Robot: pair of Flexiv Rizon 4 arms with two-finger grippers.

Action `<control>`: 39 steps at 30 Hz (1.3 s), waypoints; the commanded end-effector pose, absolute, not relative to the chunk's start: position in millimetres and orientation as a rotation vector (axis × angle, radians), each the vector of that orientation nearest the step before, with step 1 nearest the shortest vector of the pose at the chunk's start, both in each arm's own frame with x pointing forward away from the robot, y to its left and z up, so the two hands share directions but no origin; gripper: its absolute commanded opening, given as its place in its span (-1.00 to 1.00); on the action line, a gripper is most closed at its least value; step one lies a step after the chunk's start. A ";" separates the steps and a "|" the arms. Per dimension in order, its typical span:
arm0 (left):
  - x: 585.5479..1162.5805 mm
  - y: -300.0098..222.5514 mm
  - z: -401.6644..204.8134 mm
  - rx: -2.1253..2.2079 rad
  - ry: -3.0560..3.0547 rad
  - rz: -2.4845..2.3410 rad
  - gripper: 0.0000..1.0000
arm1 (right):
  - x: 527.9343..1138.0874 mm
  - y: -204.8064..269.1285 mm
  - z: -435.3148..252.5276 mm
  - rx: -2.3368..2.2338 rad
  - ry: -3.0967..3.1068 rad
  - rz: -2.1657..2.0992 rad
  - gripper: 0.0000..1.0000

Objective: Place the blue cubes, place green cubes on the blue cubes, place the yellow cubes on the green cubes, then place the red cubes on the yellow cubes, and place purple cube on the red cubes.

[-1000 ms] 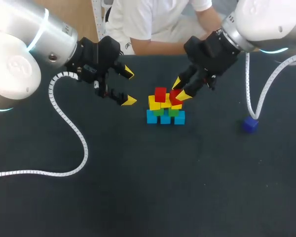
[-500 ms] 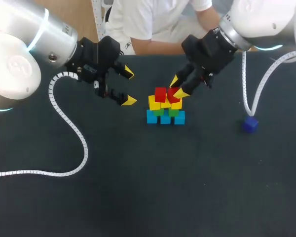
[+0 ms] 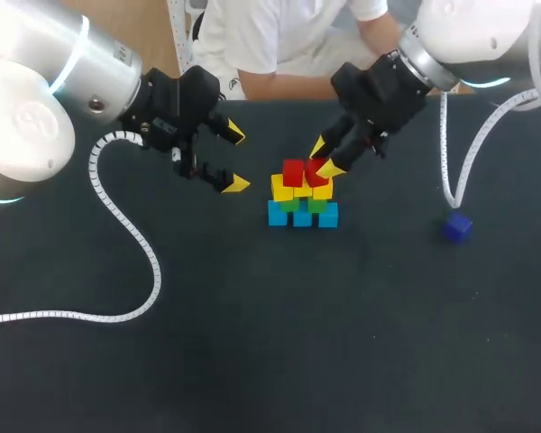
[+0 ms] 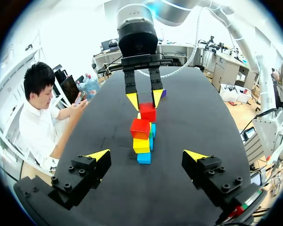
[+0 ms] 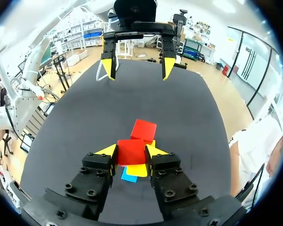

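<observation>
Head view: the right gripper (image 3: 325, 158) is closed on a red cube (image 3: 317, 172), a yellow tip against each side, at the top of the cube stack (image 3: 302, 216). It sits beside the other red cube (image 3: 293, 171) on the yellow cubes (image 3: 280, 188). The left gripper (image 3: 236, 160) hangs spread wide and empty, near the stack's left side. The purple cube (image 3: 457, 225) lies well apart, right of the stack.

The desk (image 3: 252, 343) has a dark, matt, cloth-like top. The red cube (image 5: 130, 151) and the blue cubes (image 3: 302, 216) look like smooth plastic, faintly shiny. The left arm (image 3: 27, 117) and right arm (image 3: 487, 32) wear glossy white and silver shells. The left gripper (image 3: 236, 160) and right gripper (image 3: 325, 158) are matt black with dull yellow tips.
</observation>
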State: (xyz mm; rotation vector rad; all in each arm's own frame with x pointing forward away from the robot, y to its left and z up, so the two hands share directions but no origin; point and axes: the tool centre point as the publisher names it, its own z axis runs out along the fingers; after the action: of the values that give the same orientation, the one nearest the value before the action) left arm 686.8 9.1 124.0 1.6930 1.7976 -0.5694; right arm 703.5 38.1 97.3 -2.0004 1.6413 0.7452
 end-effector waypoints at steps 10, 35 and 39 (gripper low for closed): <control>687.6 10.1 123.5 1.694 1.793 -0.573 1.00 | 708.4 39.9 96.9 -2.002 1.641 0.751 -1.00; 687.6 10.1 123.5 1.694 1.793 -0.573 1.00 | 708.4 38.8 98.2 -1.997 1.654 0.740 -1.00; 687.6 10.1 123.5 1.694 1.793 -0.573 1.00 | 707.3 38.5 99.4 -1.991 1.662 0.735 -1.00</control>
State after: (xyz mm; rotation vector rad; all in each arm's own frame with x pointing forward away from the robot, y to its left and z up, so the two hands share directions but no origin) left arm 686.8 9.1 124.0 1.6930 1.7976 -0.5694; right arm 711.6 39.3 98.0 -1.9959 1.6597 0.7460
